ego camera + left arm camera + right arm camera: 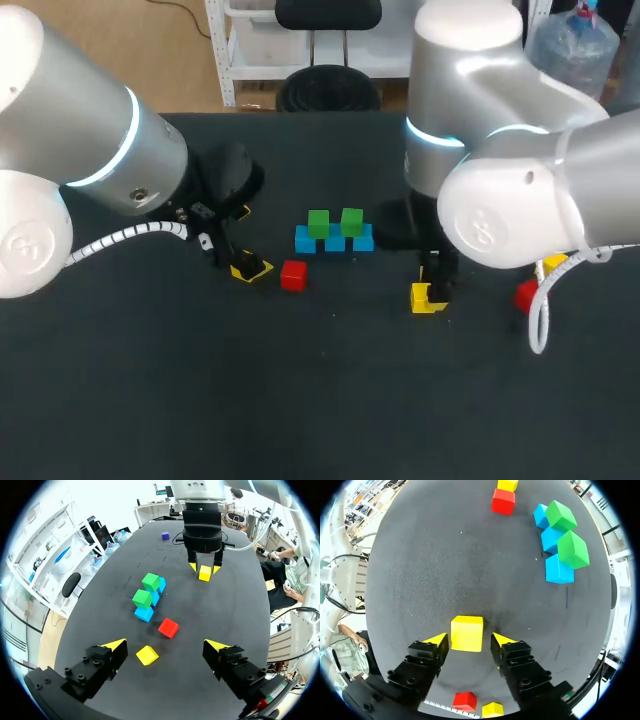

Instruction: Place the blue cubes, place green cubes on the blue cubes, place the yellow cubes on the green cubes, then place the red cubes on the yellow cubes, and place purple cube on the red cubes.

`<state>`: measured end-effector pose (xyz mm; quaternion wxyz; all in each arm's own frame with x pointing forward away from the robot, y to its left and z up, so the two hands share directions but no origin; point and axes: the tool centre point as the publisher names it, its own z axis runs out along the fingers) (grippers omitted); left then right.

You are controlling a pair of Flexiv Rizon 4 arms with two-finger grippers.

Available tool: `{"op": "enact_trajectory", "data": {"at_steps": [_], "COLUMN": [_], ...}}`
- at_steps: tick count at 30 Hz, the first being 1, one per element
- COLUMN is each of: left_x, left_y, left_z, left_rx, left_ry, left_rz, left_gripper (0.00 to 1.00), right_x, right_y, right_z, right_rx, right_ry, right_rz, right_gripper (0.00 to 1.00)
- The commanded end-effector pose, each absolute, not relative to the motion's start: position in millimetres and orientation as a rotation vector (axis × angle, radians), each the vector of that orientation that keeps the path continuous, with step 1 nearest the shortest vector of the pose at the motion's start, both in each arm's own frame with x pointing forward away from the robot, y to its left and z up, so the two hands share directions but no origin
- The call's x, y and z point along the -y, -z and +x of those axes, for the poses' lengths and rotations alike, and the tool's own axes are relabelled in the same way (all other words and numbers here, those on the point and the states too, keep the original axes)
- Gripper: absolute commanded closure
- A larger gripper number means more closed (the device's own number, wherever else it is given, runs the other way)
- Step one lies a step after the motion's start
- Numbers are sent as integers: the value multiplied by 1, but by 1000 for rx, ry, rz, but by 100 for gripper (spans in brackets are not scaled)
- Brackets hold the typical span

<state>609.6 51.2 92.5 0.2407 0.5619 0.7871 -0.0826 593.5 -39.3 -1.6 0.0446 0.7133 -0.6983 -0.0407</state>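
Three blue cubes (335, 241) stand in a row at mid-table, with two green cubes (318, 222) on top of them. My right gripper (470, 640) is low over the table to their right. A yellow cube (467, 633) sits between its fingers, with a thin gap at each side. My left gripper (165, 645) stands wide open to the left of the row, and another yellow cube (147, 655) lies on the table between its fingers. A red cube (168, 628) lies just to the right of that one. A purple cube (165, 536) sits far across the table.
A second red cube (526, 295) and a third yellow cube (551, 265) lie at the right, partly behind my right arm. The near half of the dark table (320, 400) holds nothing.
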Motion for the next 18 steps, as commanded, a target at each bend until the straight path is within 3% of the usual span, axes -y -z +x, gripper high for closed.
{"op": "enact_trajectory", "data": {"at_steps": [1, 9, 18], "left_x": [-51, -51, -51], "left_y": [-93, -93, -93], "left_z": [610, 610, 610], "left_rx": [-2156, -2156, -2156], "left_ry": [224, 224, 224], "left_rz": [1538, 1538, 1538], "left_gripper": [0, 0, 0], "right_x": [39, 39, 33], "right_y": [1, -1, -23], "right_z": [593, 593, 595], "right_rx": [2133, 2136, 2123], "right_ry": [122, 124, 107], "right_rz": [2182, 2186, 2210], "right_gripper": [59, 100, 100]}}
